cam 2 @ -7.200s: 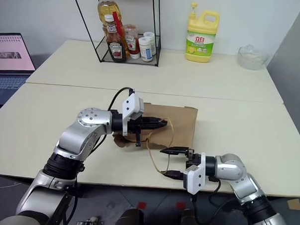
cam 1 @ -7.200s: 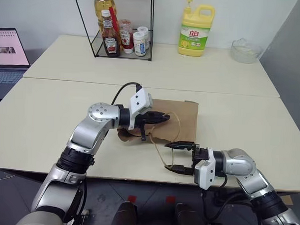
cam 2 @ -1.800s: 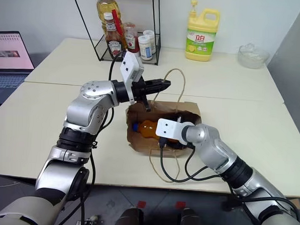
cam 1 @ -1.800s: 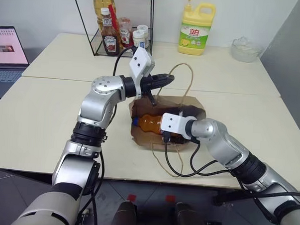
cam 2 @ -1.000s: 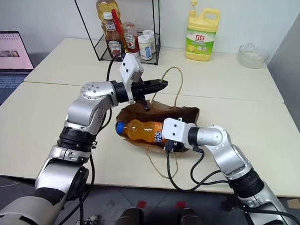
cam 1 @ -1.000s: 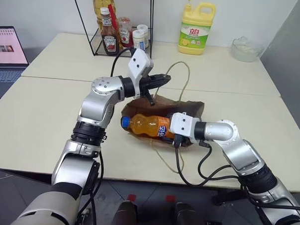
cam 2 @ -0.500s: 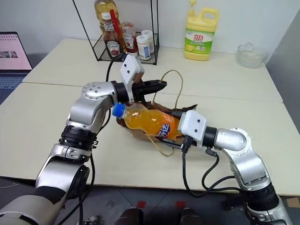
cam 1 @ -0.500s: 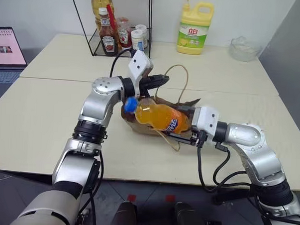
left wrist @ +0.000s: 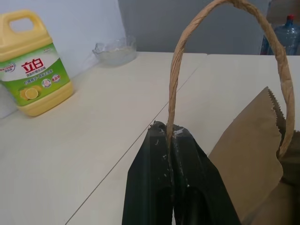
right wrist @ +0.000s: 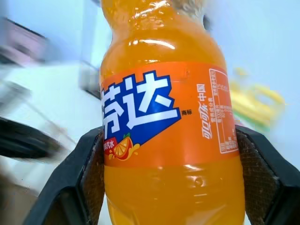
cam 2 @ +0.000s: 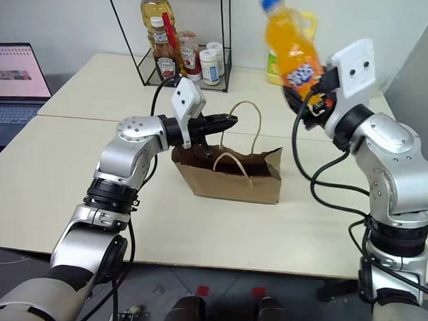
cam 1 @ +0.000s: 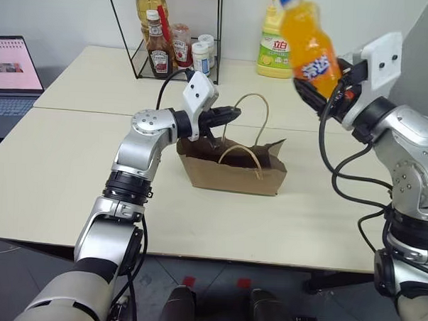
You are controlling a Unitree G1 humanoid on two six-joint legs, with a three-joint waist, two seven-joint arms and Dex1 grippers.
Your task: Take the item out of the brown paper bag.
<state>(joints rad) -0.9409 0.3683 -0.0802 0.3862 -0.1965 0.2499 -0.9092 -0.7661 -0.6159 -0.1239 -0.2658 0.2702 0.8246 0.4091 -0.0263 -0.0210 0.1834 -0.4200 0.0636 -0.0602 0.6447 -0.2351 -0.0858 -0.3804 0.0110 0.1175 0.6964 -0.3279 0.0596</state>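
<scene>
While the orange soda bottle [cam 1: 310, 44] is clamped at its label between the fingers of the right end effector [cam 1: 321, 83], it sits high in the air, clear of and to the right of the brown paper bag [cam 1: 231, 168]. That bag stands open on the counter [cam 1: 50, 167], its rear twine handle [left wrist: 220, 56] pinched by the fully closed left end effector [cam 1: 230, 115].

Around the bag [cam 1: 235, 170] at the table's [cam 1: 57, 168] middle the near edge and both front corners lie bare, while the rack [cam 1: 173, 38], jug [cam 1: 274, 53] and bowl [cam 2: 361, 62] crowd the far edge.
</scene>
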